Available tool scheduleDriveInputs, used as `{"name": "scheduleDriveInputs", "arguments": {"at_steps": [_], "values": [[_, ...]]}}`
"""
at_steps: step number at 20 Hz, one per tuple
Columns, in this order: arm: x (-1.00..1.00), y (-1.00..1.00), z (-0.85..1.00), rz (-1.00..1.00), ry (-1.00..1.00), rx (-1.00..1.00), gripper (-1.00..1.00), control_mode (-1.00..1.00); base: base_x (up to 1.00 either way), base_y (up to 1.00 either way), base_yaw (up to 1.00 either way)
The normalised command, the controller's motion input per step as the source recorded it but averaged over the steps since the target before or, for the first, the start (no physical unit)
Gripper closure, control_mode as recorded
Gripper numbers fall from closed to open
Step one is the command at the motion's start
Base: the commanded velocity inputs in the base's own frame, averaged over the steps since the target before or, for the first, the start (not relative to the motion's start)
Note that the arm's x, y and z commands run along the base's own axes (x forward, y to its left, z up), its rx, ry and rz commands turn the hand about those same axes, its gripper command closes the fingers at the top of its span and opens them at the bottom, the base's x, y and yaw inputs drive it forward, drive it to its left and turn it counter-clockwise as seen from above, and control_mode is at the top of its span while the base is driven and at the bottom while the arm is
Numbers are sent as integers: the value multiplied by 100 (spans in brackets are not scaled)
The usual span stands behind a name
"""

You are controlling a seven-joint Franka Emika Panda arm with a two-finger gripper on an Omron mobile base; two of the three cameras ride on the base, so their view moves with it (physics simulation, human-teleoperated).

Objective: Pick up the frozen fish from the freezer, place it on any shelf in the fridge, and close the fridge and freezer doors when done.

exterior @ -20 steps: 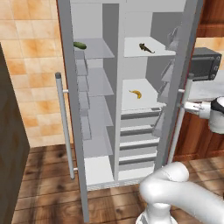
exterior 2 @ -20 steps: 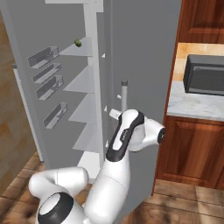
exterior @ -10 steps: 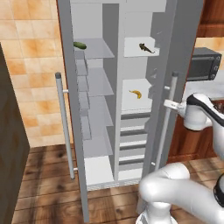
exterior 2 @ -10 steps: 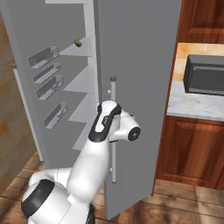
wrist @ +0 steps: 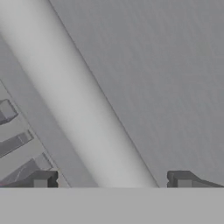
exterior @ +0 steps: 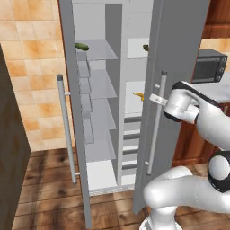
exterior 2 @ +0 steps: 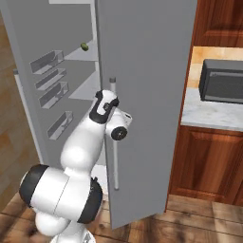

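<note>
Fish (exterior: pixel 146 47) behind fridge door (exterior: pixel 179 58)

Wall (exterior: pixel 33 67): orange-tan tiles, left of appliance. Floor (exterior: pixel 45 197): dark wood planks. Right side: reddish-brown wood cabinets (exterior 2: pixel 209 161) beneath pale marbled surface (exterior 2: pixel 213 114); dark microwave (exterior 2: pixel 223 80) sits on it. Dark panel (exterior: pixel 11 148) at left edge.

A home kitchen is showing here: a tall grey fridge (exterior: pixel 179 54) is standing with doors ajar, shelves (exterior: pixel 99 85) inside carrying food. A microwave (exterior 2: pixel 222 80) is sitting on a pale stone counter (exterior 2: pixel 209 114) over dark wood cabinets (exterior 2: pixel 204 161). Orange tiles (exterior: pixel 36 58) are covering the wall, and wood planks (exterior: pixel 49 193) are running across the floor.
</note>
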Motion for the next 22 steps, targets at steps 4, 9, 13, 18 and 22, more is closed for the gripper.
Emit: {"name": "scheduleDriveInputs", "arguments": {"at_steps": [4, 9, 13, 18, 22], "values": [[59, 3, 21, -9, 0, 1, -100, -100, 0, 0, 0], [51, 0, 21, -4, 0, 1, -100, -100, 0, 0, 0], [58, 0, 19, -5, 0, 1, -100, -100, 0, 0, 0], [58, 0, 27, -1, 0, 7, -100, -100, 0, 0, 0], [55, 0, 18, 0, 0, 4, -100, -100, 0, 0, 0]]}}
